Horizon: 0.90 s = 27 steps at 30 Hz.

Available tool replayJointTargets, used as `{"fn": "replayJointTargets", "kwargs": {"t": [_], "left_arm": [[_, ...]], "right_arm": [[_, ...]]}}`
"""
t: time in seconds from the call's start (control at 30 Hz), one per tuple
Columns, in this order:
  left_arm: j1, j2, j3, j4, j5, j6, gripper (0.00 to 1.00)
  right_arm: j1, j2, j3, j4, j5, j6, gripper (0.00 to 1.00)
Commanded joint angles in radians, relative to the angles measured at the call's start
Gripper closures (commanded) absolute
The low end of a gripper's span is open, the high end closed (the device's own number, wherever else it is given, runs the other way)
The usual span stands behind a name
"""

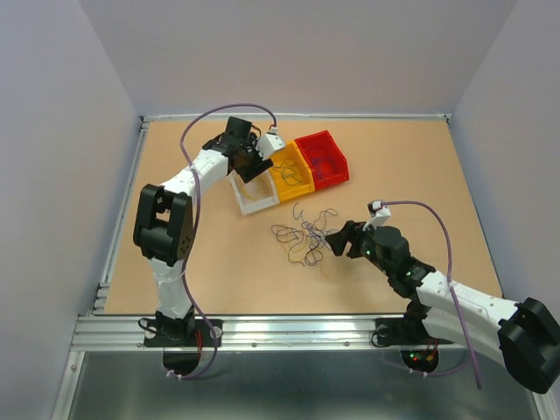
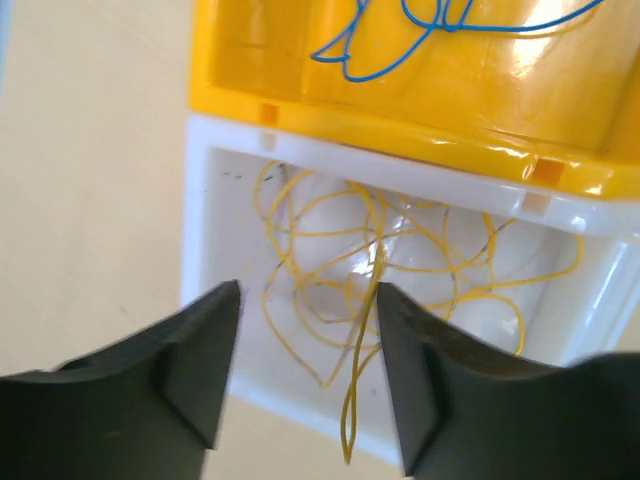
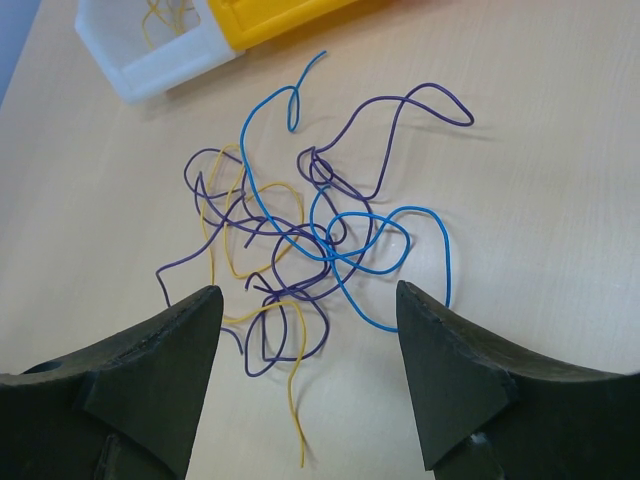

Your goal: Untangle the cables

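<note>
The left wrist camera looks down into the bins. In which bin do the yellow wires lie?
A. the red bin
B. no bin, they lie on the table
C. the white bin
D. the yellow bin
C: in the left wrist view the yellow wires curl inside the white bin, while the yellow bin beside it holds a blue wire.

Left arm (image 1: pixel 179 188) stretched forward, left gripper (image 2: pixel 308 300) tipped down, 2 fingers (image 2: pixel 190 360) parted. Right arm (image 1: pixel 464 302) low, right gripper (image 3: pixel 310 300) jaws spread wide, open gap between them.
</note>
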<state>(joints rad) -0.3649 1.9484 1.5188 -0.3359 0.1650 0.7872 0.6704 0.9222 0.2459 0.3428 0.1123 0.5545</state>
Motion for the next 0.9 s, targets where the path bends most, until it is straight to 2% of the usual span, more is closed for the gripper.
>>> {"fn": "replayJointTargets", "kwargs": {"t": [0.0,0.17,0.43,0.57,0.6,0.73,0.83,0.87], "left_arm": [[-0.002,-0.121,-0.011,0.003,0.002,-0.005,0.26],[-0.002,-0.209,-0.043,0.003,-0.002,0.001,0.14],[-0.061,-0.348,-0.124,0.023,0.030,-0.037,0.12],[-0.178,-0.405,-0.235,0.130,0.028,-0.081,0.12],[-0.218,-0.416,-0.259,0.199,0.037,-0.094,0.12],[-0.249,-0.439,-0.322,0.331,0.102,-0.202,0.12],[-0.249,-0.465,-0.388,0.481,0.158,-0.285,0.11],[-0.249,-0.477,-0.410,0.510,0.166,-0.292,0.10]], "right_arm": [[0.008,-0.022,0.043,0.012,0.036,-0.001,0.25],[0.008,0.027,0.059,0.016,0.049,-0.007,0.25],[0.008,0.105,0.102,0.024,0.136,0.008,0.24],[0.009,0.177,0.167,0.018,0.196,-0.004,0.26],[0.008,0.197,0.185,0.013,0.214,-0.007,0.27],[0.008,0.300,0.257,0.001,0.228,-0.019,0.27],[0.003,0.360,0.300,0.002,0.260,0.005,0.15],[0.004,0.377,0.309,0.002,0.262,0.010,0.14]]}}
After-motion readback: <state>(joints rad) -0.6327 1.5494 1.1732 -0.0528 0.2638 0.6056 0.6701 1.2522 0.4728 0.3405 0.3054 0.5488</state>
